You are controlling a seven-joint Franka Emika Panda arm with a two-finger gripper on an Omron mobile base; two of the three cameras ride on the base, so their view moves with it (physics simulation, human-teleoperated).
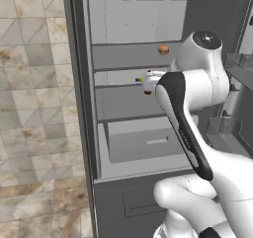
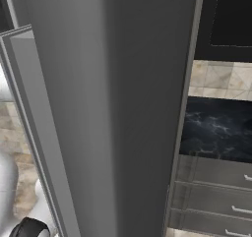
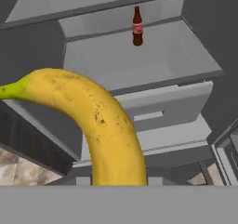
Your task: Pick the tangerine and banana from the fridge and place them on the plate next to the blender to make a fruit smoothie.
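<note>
One banana (image 3: 109,125) looms in the hand view, rising from the pincer at the bottom edge; it seems held there, though the tips are hidden, so I cannot tell the grip for sure. Behind it stand the fridge (image 3: 139,65) shelves and a bottle (image 3: 137,26). A hamburger (image 1: 163,49) sits on an upper shelf. Banana looks light, soft-skinned, bruisable: best held mid-body, gently.

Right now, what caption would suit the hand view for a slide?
A curved yellow banana looms close to the camera before the open grey fridge, a dark red-labelled bottle upright on a shelf behind.
</note>
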